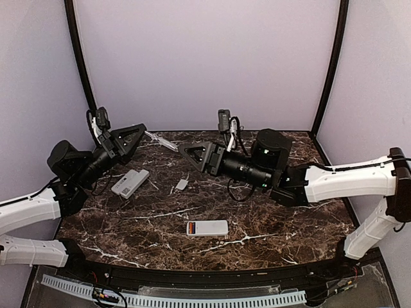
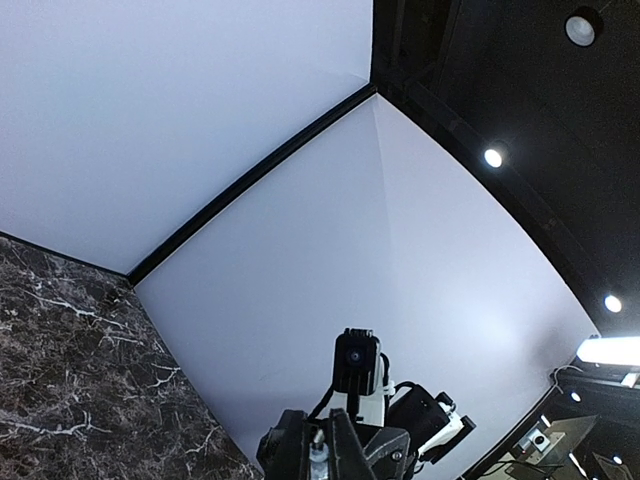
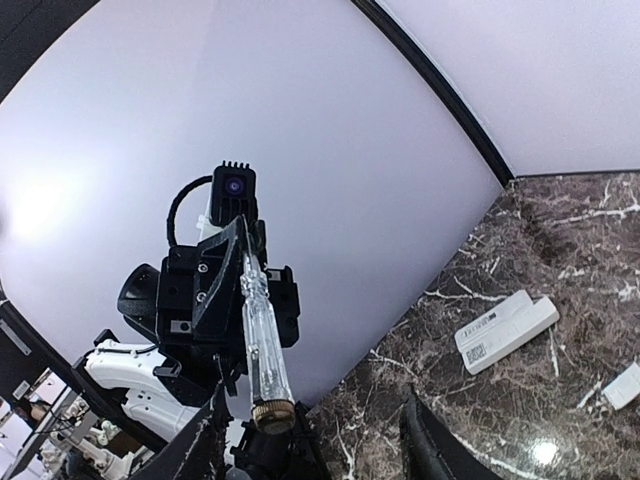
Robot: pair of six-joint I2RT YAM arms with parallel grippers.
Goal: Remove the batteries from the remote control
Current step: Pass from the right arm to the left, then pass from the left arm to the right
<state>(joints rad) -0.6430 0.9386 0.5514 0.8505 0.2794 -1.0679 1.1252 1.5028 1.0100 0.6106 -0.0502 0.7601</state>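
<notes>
Top external view: we record the left gripper [image 1: 140,133] raised above the far left part of the marble table [image 1: 289,224]. Its fingers are closed on a clear-handled tool [image 1: 160,140]. The tool slants toward the right gripper [image 1: 183,150], which points left at mid-table height, its tip just beside the tool's free end. From here we cannot tell how the right fingers stand.

The batteries [image 1: 191,228] show as an orange and blue patch seated in the left end of the front remote [image 1: 210,228]. That remote lies flat near the table's front centre, well apart from both grippers. A second remote [image 1: 130,182] lies at the left below the left gripper, and a small white cover [image 1: 182,185] rests between it and the right arm.

Left wrist view: we see wall, ceiling lamps [image 2: 492,157] and a corner of the table [image 2: 70,380]. The right gripper [image 2: 330,450] faces the lens at the bottom edge, under its wrist camera [image 2: 357,362]. The left fingers are at the bottom edge, closed on the tool, and no batteries show.

Right wrist view: the right gripper [image 3: 315,440] has its fingers [image 3: 205,445] spread wide. The brass end of the tool [image 3: 258,340] sits between them, nearer one finger and unclamped. The left gripper [image 3: 240,275] clamps the tool's far end. The second remote [image 3: 505,330] and the cover [image 3: 625,385] lie on the table at the right, and no batteries are visible here
</notes>
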